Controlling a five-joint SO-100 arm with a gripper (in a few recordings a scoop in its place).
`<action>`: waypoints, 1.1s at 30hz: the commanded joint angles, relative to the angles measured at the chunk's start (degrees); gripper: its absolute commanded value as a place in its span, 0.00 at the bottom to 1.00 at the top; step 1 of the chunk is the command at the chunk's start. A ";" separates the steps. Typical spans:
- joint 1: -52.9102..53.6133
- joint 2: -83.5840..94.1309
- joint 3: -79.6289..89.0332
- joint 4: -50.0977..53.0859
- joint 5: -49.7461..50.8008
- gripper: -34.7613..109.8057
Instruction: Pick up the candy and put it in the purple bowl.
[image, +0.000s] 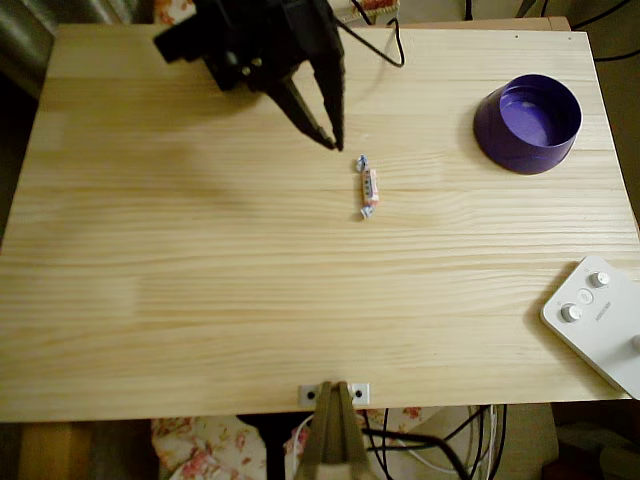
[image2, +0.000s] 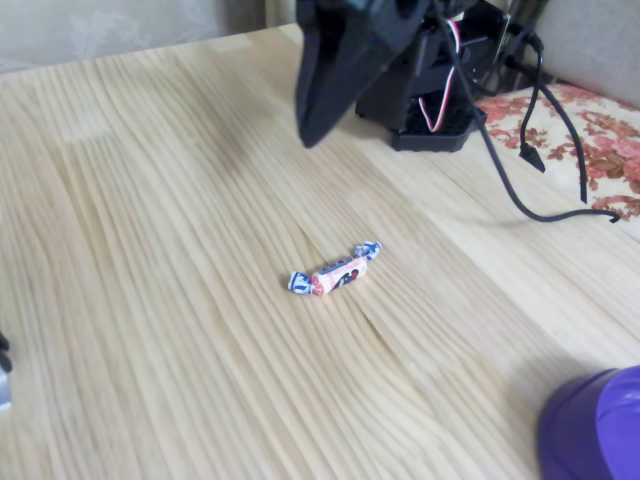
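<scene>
The candy (image: 367, 186) lies flat on the bare wooden surface (image: 200, 300), a little right of the middle in the overhead view, its long axis running roughly far to near. Its body is pinkish, with twisted blue-and-white wrapper ends at both tips. Nothing touches it, and the wood around it is bare on every side.

The black claw (image: 331, 137) hangs just beyond the candy's far end and slightly to the left in the overhead view, with its two fingers (image: 300, 110) pointing down toward the surface. The fingers converge almost to a point, with only a thin gap further up, so the claw looks nearly closed and holds nothing. In the fixed view the claw (image2: 312, 135) shows as a dark tapered shape above the wood, clear of the candy (image2: 336, 273).

The purple bowl (image: 528, 122) stands upright at the far right of the overhead view, well apart from the candy, with open wood between them. Its inside is a lighter purple. In the fixed view, part of its rim (image2: 600, 425) shows at the bottom right corner.

A white box with round knobs (image: 600, 320) sits at the near right edge of the surface. A black cable (image2: 520, 170) loops over the far edge near the arm's base (image2: 430, 100). A floral cloth (image2: 580, 140) lies beyond the edge.
</scene>
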 joint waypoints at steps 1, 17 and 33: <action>-2.90 0.88 -2.81 -1.93 3.69 0.24; -6.86 -30.76 -23.47 0.53 1.76 0.24; -14.15 -68.03 -30.85 -6.24 10.02 0.36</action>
